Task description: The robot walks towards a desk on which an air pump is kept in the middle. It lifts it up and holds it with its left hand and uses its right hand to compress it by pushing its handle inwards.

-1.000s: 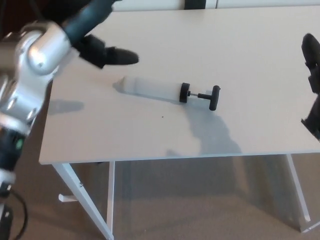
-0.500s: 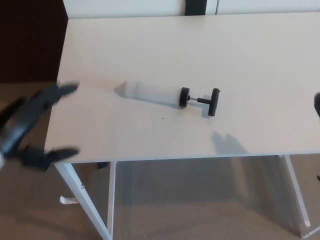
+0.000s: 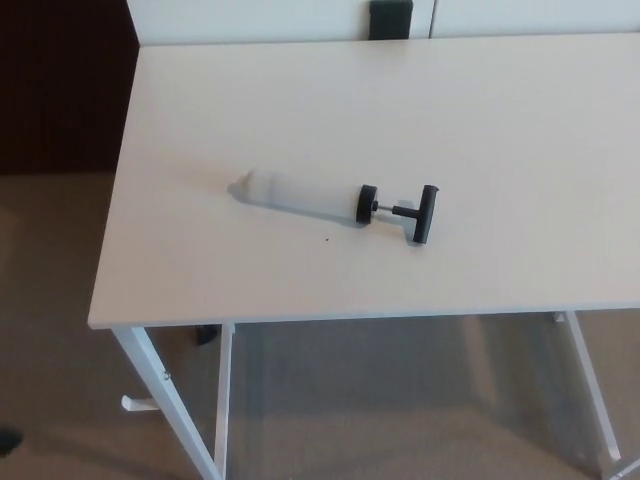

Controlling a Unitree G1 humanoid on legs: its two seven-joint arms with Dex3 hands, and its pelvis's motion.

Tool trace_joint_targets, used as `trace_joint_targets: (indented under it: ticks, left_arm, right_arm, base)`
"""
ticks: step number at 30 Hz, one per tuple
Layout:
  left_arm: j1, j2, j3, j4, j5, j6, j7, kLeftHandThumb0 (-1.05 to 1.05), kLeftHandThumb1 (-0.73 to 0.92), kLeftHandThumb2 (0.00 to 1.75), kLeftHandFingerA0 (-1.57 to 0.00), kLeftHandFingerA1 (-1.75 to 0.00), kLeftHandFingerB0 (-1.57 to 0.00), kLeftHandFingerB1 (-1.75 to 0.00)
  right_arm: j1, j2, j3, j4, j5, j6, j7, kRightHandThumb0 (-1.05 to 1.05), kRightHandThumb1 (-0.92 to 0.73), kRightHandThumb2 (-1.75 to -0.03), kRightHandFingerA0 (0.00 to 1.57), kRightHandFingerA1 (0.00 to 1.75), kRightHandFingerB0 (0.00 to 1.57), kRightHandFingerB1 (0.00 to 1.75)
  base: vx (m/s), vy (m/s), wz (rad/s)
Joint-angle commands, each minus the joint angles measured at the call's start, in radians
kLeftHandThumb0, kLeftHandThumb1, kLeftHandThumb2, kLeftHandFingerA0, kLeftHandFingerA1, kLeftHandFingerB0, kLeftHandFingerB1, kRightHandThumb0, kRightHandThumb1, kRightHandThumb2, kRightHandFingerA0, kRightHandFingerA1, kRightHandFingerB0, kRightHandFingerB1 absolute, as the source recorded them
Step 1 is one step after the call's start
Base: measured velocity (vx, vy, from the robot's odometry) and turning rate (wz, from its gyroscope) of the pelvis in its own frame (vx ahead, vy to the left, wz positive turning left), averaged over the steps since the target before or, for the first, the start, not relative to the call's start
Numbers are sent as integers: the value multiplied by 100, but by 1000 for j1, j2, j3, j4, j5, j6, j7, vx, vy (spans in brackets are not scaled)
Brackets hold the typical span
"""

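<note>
The air pump (image 3: pixel 305 195) lies on its side near the middle of the white desk (image 3: pixel 480 120). Its pale cylinder points left and its black T-handle (image 3: pixel 424 214) sticks out a short way on the right, past a black end cap (image 3: pixel 367 204). Only the tip of my left hand shows in the head view, at the bottom-left corner, and nothing touches the pump.
The desk's front edge (image 3: pixel 350 317) runs across the lower picture, with white legs (image 3: pixel 165 400) below it at left and right. A dark block (image 3: pixel 391 17) stands at the far edge. Brown carpet (image 3: pixel 50 330) lies left of the desk and under it.
My left hand, over the desk's left part a second ago, dropped down past the left edge and almost out of view. The right hand at the right edge has left the picture. The pump stayed still.
</note>
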Motion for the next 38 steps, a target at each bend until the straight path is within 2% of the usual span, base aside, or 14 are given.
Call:
trace_joint_targets:
  ticks: [1,5,6,9,12,13,15,16,19,20,25,26,29,38]
  left_arm:
    - [236,352,492,813,-572,274,-932,-71,40,79,-33,-51,-45,-47]
    - [189,324,473,880,-542,226,-929,-60,46,55,-34,-45,-48,-36]
    - [171,299,431,856,-499,164,-838,-67,54,89,-38,-53,-27,-43]
    - [141,243,341,779,-401,56,-613,-60,64,60,-34,-37,-31,-31]
    - [98,175,240,693,-275,8,-337,-62,64,60,-17,-35,-19,-29]
    - [49,146,191,695,-225,1,-259,-71,48,83,-4,-30,-8,-29]
    - [13,127,158,701,-192,-4,-211,-71,48,83,-4,-30,-8,-29]
    - [-30,102,140,707,-188,4,-195,-66,62,60,-8,-28,-9,-21]
    - [-104,51,134,726,-210,36,-162,-68,60,59,-8,-27,-12,-24]
    - [-118,39,137,727,-221,53,-154,-70,49,84,-5,-31,-8,-30]
    - [-144,36,145,757,-242,64,-168,-66,64,61,-9,-31,-13,-23]
    - [-149,39,155,762,-255,78,-175,-70,49,83,-4,-39,-9,-34]
    - [-150,49,176,768,-282,96,-196,-73,50,87,0,-37,-11,-29]
    - [-166,41,190,784,-300,38,-184,-72,47,82,0,-42,-11,-37]
  right_arm:
    - [270,-90,-156,313,52,-526,337,-88,-71,-104,9,30,8,17]
    - [207,-116,-131,422,2,-469,297,-87,-70,-105,6,29,7,16]
    - [171,-137,-113,466,-39,-401,255,-94,-74,-106,6,20,5,8]
    - [127,-173,-69,484,-113,-217,164,-89,-74,-109,1,22,0,11]
    - [98,-201,-26,472,-143,-51,117,-87,-75,-109,0,24,0,13]
    - [71,-209,-11,486,-132,20,109,-81,-85,-66,1,25,0,20]
    - [51,-214,1,496,-123,70,103,-81,-85,-66,1,25,0,20]
    - [15,-206,-6,522,-55,128,119,-85,-68,-102,0,18,0,14]
    - [-72,-189,-66,655,113,202,175,-82,-67,-103,0,25,0,21]
    - [-85,-188,-110,711,178,219,208,-92,-72,-104,0,17,0,10]
    - [-136,-201,-242,915,292,233,291,-81,-70,-109,0,24,0,17]
    - [-152,-205,-279,968,323,236,317,-84,-70,-108,0,21,0,14]
    - [-175,-218,-367,1047,422,304,389,-85,-73,-109,0,19,0,12]
    - [-211,-249,-434,1137,431,328,488,-89,-77,-110,0,18,0,8]
  base:
    - [0,0,0]
    - [0,0,0]
    - [0,0,0]
    - [0,0,0]
    - [0,0,0]
    - [0,0,0]
    - [0,0,0]
    - [0,0,0]
    - [0,0,0]
    - [0,0,0]
    - [0,0,0]
    - [0,0,0]
    - [0,0,0]
    - [0,0,0]
